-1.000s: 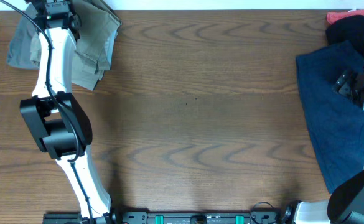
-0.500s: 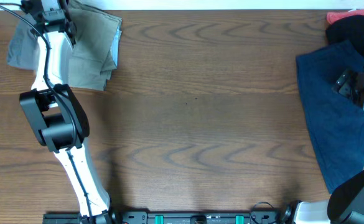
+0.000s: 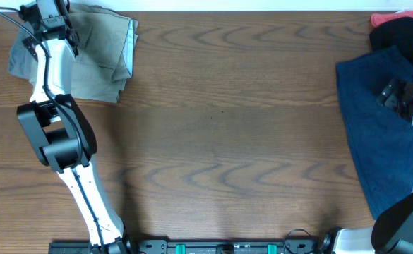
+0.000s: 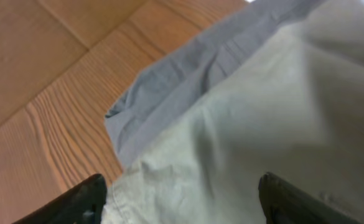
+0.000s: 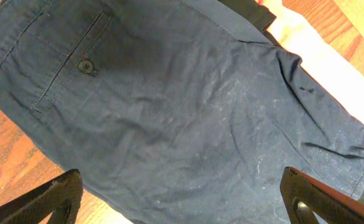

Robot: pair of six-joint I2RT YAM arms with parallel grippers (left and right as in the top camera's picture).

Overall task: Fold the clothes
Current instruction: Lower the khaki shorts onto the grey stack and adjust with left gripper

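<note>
Khaki shorts lie folded at the far left corner of the bench, under the wide-open, empty left hand; this pair seems finished. Next the right hand, open and empty too, should grasp the navy shorts below.

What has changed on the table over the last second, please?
The left pincer opened and let go of the khaki shorts, which settled flatter at the table's far left corner; the left arm shifted slightly leftward. The right pincer, open above the navy shorts, did not move.
</note>
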